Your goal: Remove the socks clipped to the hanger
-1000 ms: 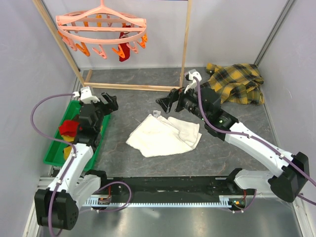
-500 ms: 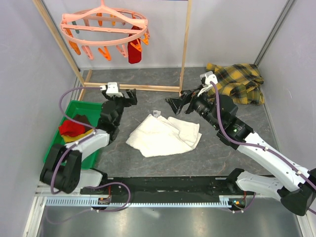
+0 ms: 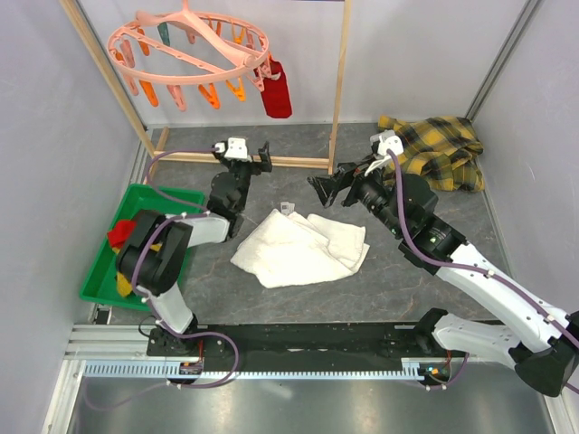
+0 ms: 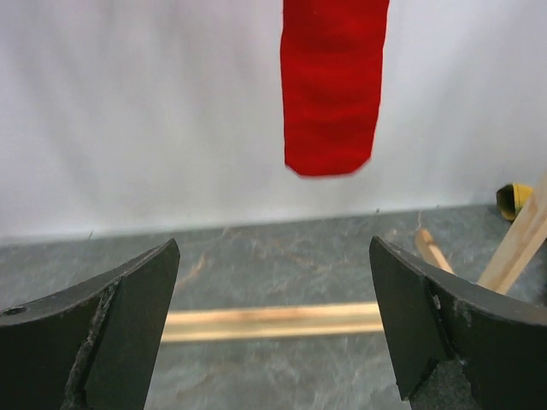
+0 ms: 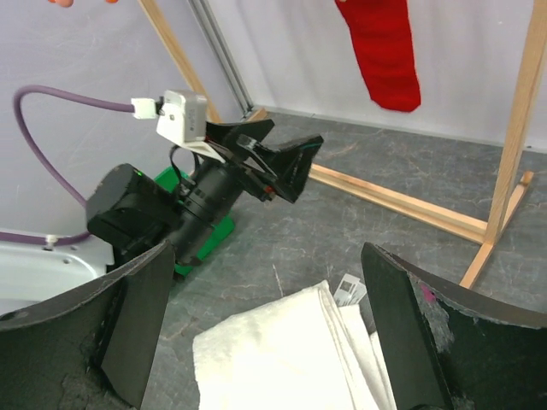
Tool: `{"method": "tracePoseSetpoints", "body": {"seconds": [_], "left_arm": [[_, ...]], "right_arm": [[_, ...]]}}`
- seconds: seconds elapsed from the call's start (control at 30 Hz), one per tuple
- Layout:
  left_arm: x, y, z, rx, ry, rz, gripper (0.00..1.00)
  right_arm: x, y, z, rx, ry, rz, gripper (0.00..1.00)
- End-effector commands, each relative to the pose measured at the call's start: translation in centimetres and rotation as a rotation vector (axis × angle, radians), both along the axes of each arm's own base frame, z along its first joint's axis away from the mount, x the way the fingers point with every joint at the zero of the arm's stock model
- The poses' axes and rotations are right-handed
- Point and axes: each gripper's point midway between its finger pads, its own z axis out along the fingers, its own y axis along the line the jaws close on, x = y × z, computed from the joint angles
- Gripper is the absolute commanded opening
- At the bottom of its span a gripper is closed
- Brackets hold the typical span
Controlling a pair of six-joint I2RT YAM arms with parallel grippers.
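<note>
The salmon-pink hanger [image 3: 190,41] hangs tilted from the wooden rack at the back left. One red sock [image 3: 277,89] is still clipped to its right rim and hangs straight down. My left gripper [image 3: 258,155] is open and empty, well above the table in front of the rack's base bar, pointing at the sock [image 4: 332,85], which hangs well beyond and above the jaws [image 4: 273,248]. My right gripper [image 3: 324,188] is open and empty above the towel's far edge [image 5: 267,252]; the sock shows at the top of its view [image 5: 385,51]. A red sock [image 3: 120,235] and a yellow sock [image 3: 121,284] lie in the green bin.
The green bin [image 3: 99,291] sits at the left edge. A white towel [image 3: 298,246] lies mid-table. A yellow-black plaid shirt [image 3: 434,149] lies at the back right. The rack's upright [image 3: 339,81] and base bar [image 3: 294,163] stand between the grippers and the back wall.
My left arm has swung from over the green bin to the rack's base bar, gripper empty. The hanger has swung and turned, carrying the red sock to the right. My right gripper shifted slightly right.
</note>
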Motion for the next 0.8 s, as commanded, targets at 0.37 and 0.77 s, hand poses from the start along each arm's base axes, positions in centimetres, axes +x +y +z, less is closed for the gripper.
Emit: {"method": "tracePoseSetpoints", "body": {"seconds": [0.37, 0.77], "left_arm": [[2.0, -5.0, 4.6, 0.003, -0.258, -0.095, 0.99], [5.8, -5.2, 5.2, -0.005, -0.270, 0.054, 0.99]], "right_arm": [[0.4, -1.1, 3.5, 0.018, -0.122, -0.055, 0.98], [0.8, -0.3, 3.2, 0.009, -0.132, -0.038, 0.98]]}}
